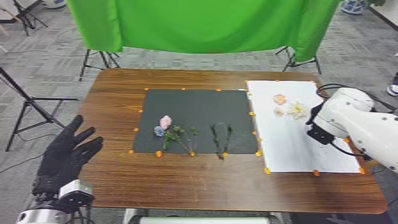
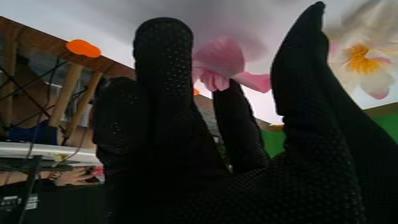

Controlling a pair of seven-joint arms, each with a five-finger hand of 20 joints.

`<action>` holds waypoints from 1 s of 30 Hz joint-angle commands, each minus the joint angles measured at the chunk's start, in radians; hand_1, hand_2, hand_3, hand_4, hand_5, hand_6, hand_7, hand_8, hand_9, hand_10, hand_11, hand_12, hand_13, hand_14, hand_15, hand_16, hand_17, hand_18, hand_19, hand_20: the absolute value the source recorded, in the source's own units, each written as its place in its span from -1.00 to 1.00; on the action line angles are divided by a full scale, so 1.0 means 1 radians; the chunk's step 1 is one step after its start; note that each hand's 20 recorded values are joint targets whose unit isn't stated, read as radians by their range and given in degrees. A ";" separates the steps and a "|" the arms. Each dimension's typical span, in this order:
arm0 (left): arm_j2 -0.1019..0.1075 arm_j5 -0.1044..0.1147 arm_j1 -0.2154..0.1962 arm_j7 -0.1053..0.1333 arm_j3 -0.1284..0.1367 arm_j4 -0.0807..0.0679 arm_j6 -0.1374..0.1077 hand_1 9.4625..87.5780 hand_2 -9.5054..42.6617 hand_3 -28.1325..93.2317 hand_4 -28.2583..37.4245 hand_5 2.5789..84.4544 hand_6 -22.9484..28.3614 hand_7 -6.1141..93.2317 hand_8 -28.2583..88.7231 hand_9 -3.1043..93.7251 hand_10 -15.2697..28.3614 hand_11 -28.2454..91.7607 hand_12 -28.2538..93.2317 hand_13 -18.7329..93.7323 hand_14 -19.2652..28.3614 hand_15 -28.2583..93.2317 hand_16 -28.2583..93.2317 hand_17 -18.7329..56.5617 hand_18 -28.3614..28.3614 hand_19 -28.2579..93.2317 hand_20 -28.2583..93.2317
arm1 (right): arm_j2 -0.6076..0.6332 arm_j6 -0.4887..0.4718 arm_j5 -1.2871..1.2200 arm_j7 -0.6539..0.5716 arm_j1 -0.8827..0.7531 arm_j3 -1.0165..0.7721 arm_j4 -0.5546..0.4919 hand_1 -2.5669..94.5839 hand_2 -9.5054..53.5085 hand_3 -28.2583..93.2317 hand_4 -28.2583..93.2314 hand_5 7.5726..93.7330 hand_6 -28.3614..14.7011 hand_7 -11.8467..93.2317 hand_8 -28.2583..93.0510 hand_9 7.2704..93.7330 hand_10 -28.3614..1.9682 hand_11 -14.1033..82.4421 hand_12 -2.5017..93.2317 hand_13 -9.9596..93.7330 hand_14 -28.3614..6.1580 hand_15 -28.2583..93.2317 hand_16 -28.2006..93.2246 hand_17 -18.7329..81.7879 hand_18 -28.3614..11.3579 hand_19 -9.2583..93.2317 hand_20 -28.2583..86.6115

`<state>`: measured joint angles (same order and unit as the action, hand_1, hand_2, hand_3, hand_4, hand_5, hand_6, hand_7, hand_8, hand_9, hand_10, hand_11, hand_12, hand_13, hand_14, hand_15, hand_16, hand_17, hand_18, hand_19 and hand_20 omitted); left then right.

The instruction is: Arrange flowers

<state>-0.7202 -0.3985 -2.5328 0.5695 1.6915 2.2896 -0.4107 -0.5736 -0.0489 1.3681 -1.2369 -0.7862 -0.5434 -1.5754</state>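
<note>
Standing straight, with gaps between some of them, the fingers of the right hand (image 2: 275,192) are open and curl round nothing. In the wrist view a pink flower (image 2: 220,56) shows just past them, against the white; whether a fingertip touches it I cannot tell. A white flower with a yellow centre (image 2: 362,59) is near, beside the fingers. The right arm (image 1: 360,122) lies over the right side of the white sheet (image 1: 311,157), where a peach-pink blossom (image 1: 280,99) and a small cream blossom (image 1: 279,112) rest near each other.

The left hand (image 1: 60,159) is at the table's left side, fingers spread, holding nothing. On the dark mat (image 1: 197,106) lie a pink bloom (image 1: 165,121), a blue bloom (image 1: 159,131) beside it, a leafy stem (image 1: 186,143), and two green stems (image 1: 219,140) next to them.

The step looks like picking a flower head, with the arranging only partly done. Closing those long fingers too hard could crease thin petals; closing off-centre could push the pink flower away, or sweep its neighbours along. Pressing low might drag the sheet, and a light pinch could let the flower drop on the way to the mat.
</note>
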 commanded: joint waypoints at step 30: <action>0.003 0.009 -0.039 0.003 0.027 0.014 -0.004 -0.47 -0.36 0.51 -0.74 -0.33 0.16 -0.72 -0.64 -0.41 0.54 -0.14 -0.34 -0.31 0.98 0.41 -0.74 -0.66 1.00 0.42 -0.65 | 0.046 0.282 0.352 0.074 0.110 0.180 -0.220 0.34 -1.00 0.65 -1.00 0.64 0.29 -0.32 -0.42 0.93 0.38 -0.60 -0.34 0.91 0.38 0.30 -0.26 0.60 -0.15 1.00 -0.14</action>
<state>-0.7100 -0.3926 -2.5423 0.5716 1.6996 2.2897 -0.4054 -0.5177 0.2253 1.6505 -1.2143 -0.7325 -0.3013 -1.6786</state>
